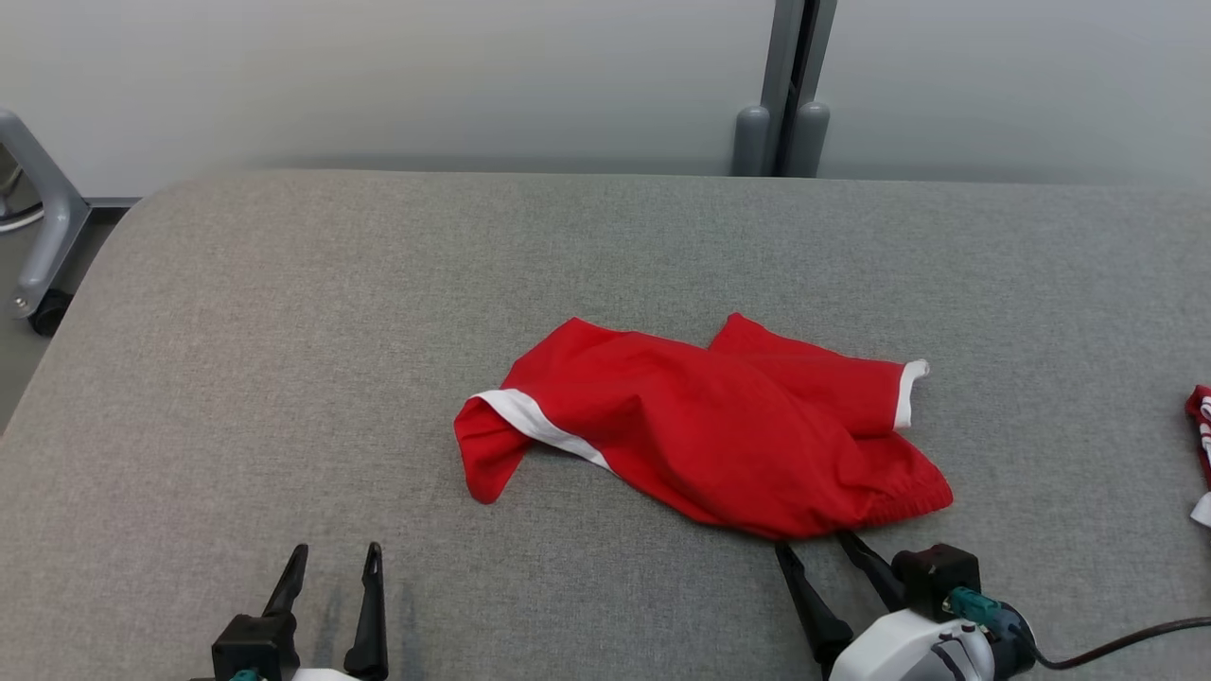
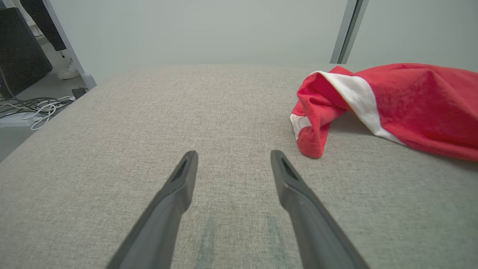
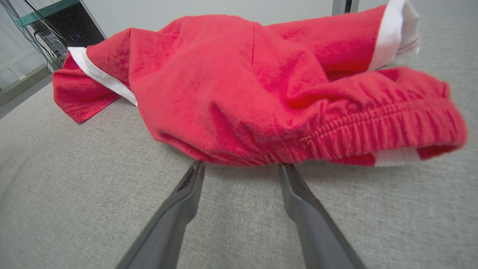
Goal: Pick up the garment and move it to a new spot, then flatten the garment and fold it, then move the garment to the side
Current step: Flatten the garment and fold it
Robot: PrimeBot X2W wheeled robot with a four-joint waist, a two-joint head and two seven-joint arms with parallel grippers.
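**End effectors released; red shorts mid-table**

Right end effector [image 1: 814,544]: lower right of the head view, jaws spread, nothing held. Fingertips [image 3: 194,179] sit at the near edge of the shorts [image 1: 719,426], just by the elastic waistband [image 3: 373,123]; whether they touch it cannot be told.

Left end effector [image 1: 338,549]: lower left, jaws spread, nothing held, over bare table [image 1: 284,331], apart from the shorts.

Shorts: red, crumpled, lying near the middle of the grey fabric table. One leg with a white band [image 1: 539,426] trails toward the robot's left, bunched at its end. The other leg's white hem [image 1: 910,388] points right. Waistband lies on the robot's side, toward the right.

Other: red-and-white cloth [image 1: 1200,445] at the table's right edge, well apart from the shorts; dark cable [image 1: 1116,643] behind the right wrist; grey post [image 1: 790,95] beyond the far edge.
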